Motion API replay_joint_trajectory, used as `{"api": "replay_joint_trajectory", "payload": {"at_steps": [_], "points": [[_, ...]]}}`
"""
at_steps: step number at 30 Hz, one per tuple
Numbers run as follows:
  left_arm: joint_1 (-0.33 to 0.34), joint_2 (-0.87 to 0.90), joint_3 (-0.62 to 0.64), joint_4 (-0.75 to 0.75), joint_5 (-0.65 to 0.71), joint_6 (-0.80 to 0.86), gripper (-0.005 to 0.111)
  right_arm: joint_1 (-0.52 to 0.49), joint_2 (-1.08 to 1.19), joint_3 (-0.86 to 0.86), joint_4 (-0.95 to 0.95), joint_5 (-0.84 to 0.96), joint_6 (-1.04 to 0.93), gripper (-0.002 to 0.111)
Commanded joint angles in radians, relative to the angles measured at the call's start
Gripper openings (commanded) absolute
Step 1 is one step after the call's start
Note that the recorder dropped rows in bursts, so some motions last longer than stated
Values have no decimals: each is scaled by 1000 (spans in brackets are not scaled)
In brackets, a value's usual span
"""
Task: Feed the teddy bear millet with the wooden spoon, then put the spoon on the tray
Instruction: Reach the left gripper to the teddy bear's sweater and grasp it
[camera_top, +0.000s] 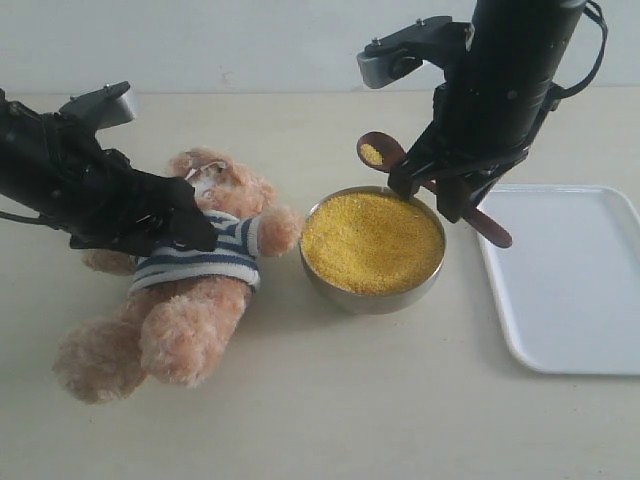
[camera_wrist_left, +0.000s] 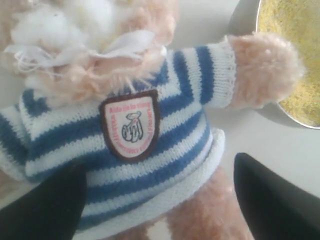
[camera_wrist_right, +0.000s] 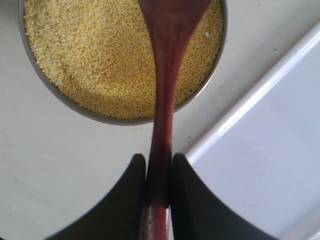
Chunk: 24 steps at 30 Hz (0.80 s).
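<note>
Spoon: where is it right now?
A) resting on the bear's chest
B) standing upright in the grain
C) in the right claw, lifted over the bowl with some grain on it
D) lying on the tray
C: the right claw is shut on the handle of the spoon, whose scoop sits above the far rim of the bowl with a little grain on it.
</note>
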Motion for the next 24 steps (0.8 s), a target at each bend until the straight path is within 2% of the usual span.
{"api": "replay_joint_trajectory", "payload": {"at_steps": [1,3,8,16,24], "points": [[-10,-1,-7,-49,-9,-31,77,-4,-7,-2,-1,2,-3,-1],[-10,-1,-7,-49,-9,-99,77,-4,-7,-2,-1,2,-3,-1],[-10,-1,-7,1,32,-129,77,-4,-7,-2,-1,2,-3,-1],[-10,-1,-7,252,68,-339,83,-4,-7,-2,-1,2,-3,-1],[-12,-1,-7,211,8,-316,85,-4,-7,-2,-1,2,-5,-1]]}}
